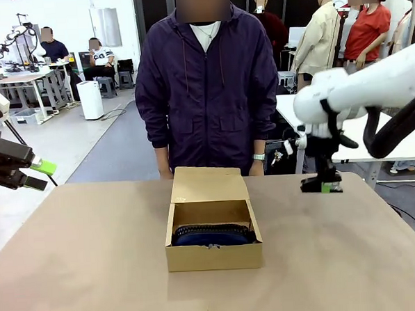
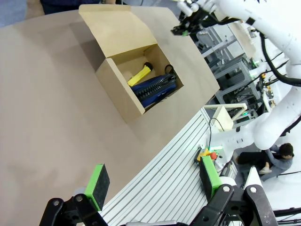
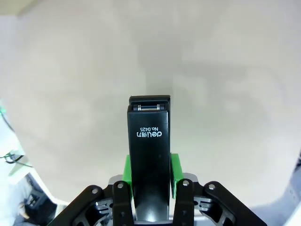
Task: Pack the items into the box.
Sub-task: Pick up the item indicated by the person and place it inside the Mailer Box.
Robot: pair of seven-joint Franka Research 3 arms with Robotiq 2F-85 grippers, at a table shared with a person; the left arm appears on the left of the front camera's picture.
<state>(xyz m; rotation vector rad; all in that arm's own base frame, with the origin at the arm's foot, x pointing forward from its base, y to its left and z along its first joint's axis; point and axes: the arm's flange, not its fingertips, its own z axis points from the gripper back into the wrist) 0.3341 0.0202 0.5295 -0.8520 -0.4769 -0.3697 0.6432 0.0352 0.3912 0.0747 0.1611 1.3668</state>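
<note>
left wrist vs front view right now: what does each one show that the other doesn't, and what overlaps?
Left wrist adds: a look down into the box, where the yellow flashlight lies beside the navy pouch.
Front adds: the person's torso and arms, standing right behind the box with a watch on one wrist.
Both: the open box with its flap lid laid back, the pouch inside it, and the right end effector raised off to the box's side.
</note>
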